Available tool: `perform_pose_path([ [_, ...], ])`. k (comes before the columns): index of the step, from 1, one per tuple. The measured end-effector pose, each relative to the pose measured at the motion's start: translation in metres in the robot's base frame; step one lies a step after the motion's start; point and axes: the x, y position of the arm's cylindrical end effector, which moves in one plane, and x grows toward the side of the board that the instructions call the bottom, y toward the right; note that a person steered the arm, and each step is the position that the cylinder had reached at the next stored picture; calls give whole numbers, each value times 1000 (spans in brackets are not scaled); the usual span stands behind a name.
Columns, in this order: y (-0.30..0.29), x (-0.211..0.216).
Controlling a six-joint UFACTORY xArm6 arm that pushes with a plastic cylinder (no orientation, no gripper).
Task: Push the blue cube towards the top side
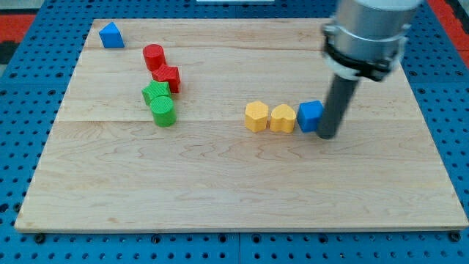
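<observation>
The blue cube sits on the wooden board right of centre, at the right end of a row with two yellow blocks. My tip is just to the right of the blue cube and slightly toward the view's bottom, touching or almost touching its right side. The dark rod rises from there to the grey arm body at the view's top right.
A yellow hexagon block and a yellow heart-shaped block lie left of the cube. A red cylinder, a red block, a green block and a green cylinder cluster at left. A blue triangular block sits top left.
</observation>
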Motion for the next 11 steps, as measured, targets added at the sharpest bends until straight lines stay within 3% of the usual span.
perform_pose_path([
  [2,-13,-134],
  [4,11,-92],
  [5,-30,-64],
  [7,-87,-155],
  [8,-37,-120],
  [10,-30,-177],
  [11,22,-189],
])
